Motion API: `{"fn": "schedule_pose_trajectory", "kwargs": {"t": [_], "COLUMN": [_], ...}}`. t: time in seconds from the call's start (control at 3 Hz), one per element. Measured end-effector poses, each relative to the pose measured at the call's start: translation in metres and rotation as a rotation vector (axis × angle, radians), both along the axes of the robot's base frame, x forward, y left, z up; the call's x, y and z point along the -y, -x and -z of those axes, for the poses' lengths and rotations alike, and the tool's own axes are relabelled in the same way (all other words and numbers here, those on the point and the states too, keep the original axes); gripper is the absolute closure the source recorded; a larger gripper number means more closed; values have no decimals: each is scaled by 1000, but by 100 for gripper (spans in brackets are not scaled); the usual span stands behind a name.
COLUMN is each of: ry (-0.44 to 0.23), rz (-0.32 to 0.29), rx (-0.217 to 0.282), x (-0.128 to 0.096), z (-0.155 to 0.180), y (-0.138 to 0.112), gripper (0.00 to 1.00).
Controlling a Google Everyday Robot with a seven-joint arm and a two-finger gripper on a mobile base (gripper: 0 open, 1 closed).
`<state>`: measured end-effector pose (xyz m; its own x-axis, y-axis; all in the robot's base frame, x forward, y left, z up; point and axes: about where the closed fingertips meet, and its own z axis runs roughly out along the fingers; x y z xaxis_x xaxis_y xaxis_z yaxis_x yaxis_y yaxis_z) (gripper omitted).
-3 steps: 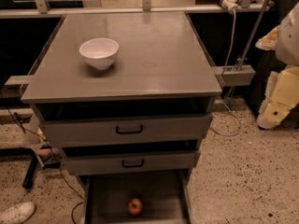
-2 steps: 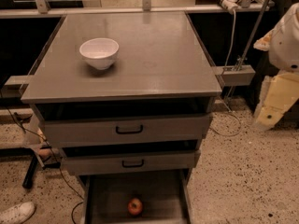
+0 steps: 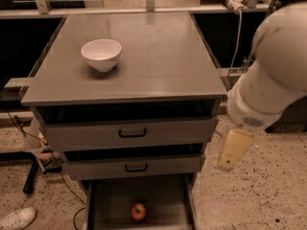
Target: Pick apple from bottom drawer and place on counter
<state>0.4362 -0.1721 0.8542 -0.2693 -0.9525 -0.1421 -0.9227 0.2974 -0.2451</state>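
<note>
A speckled stone floor (image 3: 268, 195) surrounds a grey drawer cabinet. The counter (image 3: 158, 56) carries a white bowl (image 3: 101, 54) left of its middle. Below it, two shallow drawers with black handles stand slightly pulled out. The bottom drawer (image 3: 163, 200) is open, and the apple (image 3: 138, 212) lies on its flat floor, near the middle. The gripper (image 3: 234, 150) hangs off the cabinet's right side, level with the shallow drawers and well apart from the apple; whether it is clenched or released cannot be told.
</note>
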Motion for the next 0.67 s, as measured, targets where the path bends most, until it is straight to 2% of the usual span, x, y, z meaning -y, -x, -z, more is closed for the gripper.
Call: {"fn": "schedule_pose_trajectory", "kwargs": {"t": [0.33, 0.67], "ry": [-5, 0], "rz": [28, 29], "rx": [-115, -123], "x": [-7, -5], "z": [79, 82], "y": [16, 20], "gripper": [0, 0]}}
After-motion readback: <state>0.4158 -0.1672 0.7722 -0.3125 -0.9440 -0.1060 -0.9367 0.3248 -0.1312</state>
